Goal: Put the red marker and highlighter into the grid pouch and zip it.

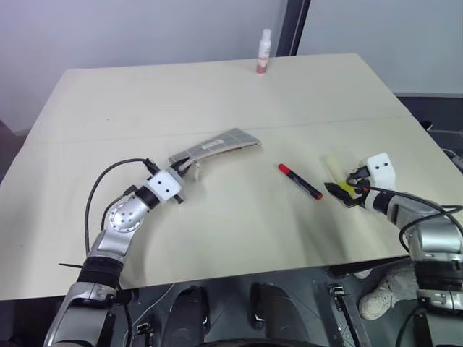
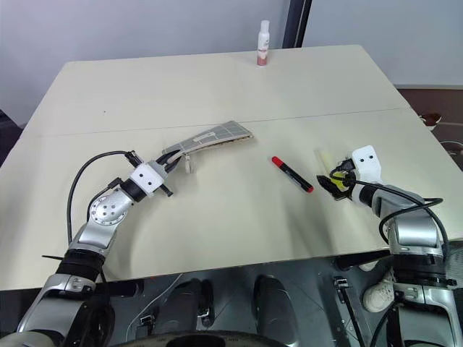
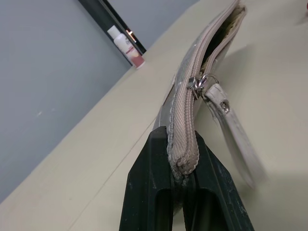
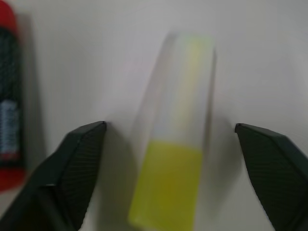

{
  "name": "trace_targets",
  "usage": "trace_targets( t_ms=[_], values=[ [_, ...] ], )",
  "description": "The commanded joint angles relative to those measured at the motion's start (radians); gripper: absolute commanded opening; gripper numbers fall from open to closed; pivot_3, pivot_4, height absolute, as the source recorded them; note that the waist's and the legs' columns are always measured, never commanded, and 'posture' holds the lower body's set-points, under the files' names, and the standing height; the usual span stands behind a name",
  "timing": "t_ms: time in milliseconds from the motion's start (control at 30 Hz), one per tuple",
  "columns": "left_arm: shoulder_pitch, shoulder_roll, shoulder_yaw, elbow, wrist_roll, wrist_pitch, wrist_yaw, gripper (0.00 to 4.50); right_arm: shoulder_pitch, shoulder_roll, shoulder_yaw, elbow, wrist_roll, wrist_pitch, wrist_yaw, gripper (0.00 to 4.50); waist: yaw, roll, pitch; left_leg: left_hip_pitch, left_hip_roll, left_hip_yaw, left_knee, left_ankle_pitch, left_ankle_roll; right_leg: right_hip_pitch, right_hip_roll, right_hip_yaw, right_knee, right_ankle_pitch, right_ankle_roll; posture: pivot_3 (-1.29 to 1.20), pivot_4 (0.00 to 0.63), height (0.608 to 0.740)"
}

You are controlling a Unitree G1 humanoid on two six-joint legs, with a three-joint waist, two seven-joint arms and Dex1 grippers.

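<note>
Clamping one end of the pouch, the left tool holds it raised off the worktop, zipper partly undone. Right tool stands wide open astride the highlighter, fingers clear of it. Marker lies just beside, between both tools.
</note>
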Motion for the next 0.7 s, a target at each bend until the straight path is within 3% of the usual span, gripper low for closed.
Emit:
trace_targets(
  t_ms=[33,133,267,433,567,700],
  values=[
    [-0.008,0.002,0.002,-0.008,0.0,-0.024,0.013,0.0,0.023,-0.018,0.01,-0.006,-0.031,-0.013,-0.016,2.54,0.0,0.0,0.0,0.0,0.0,0.0,0.0,0.0,0.0,0.0,0.0,0.0,0.0,0.0,0.0,0.0,0.15,0.74],
    [-0.013,0.002,0.0,-0.001,-0.001,-0.028,0.01,0.0,0.006,-0.027,0.005,0.015,-0.043,-0.046,-0.032,0.96,0.002,0.0,0.0,0.001,0.0,0.0,0.001,0.0,0.0,0.002,0.0,0.0,-0.001,0.0,0.0,0.0,0.15,0.74],
    [-0.026,-0.002,-0.005,0.015,-0.004,-0.034,0.003,0.0,-0.063,-0.003,-0.036,-0.023,0.021,-0.093,-0.013,0.92,0.0,0.0,0.0,0.0,0.0,0.0,0.001,0.0,0.0,0.002,-0.001,0.0,-0.002,0.0,0.002,0.0,0.15,0.74],
    [-0.049,-0.009,-0.012,0.039,-0.008,-0.043,-0.01,0.0,-0.104,0.039,-0.001,-0.24,0.18,-0.098,0.131,0.92,-0.002,0.0,0.0,0.0,0.001,-0.001,0.0,0.0,0.0,0.001,0.002,0.0,-0.001,0.001,0.001,0.0,0.15,0.74],
    [-0.064,-0.015,-0.018,0.037,-0.022,-0.034,-0.023,0.0,-0.084,0.008,0.16,-0.332,0.103,-0.139,0.208,0.92,0.002,0.0,0.0,0.0,0.001,-0.002,-0.001,0.0,0.0,0.001,0.002,-0.002,-0.001,0.001,0.002,0.0,0.15,0.74],
    [-0.064,-0.027,-0.024,0.011,-0.025,-0.021,-0.029,0.0,-0.149,0.066,0.232,-0.257,0.018,-0.17,0.124,0.92,0.0,0.0,0.0,-0.001,0.0,-0.001,0.001,0.0,0.0,0.002,-0.001,-0.001,-0.003,0.001,0.001,0.0,0.15,0.74]
  ],
)
